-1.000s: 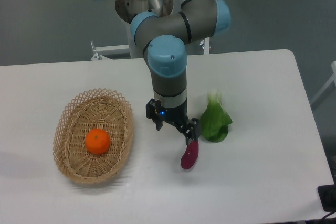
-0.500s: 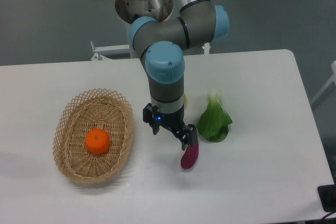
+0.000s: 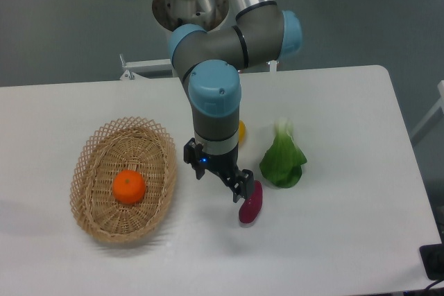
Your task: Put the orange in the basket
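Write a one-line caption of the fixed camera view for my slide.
Orange rests in the wicker basket; the gripper hovers empty beside it.

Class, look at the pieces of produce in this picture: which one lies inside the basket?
The orange. It sits in the wicker basket, while the purple eggplant and the leafy green vegetable lie on the table.

Woven wicker basket (image 3: pixel 90 220); smooth-skinned orange (image 3: pixel 129 186); matt white table (image 3: pixel 347 240).
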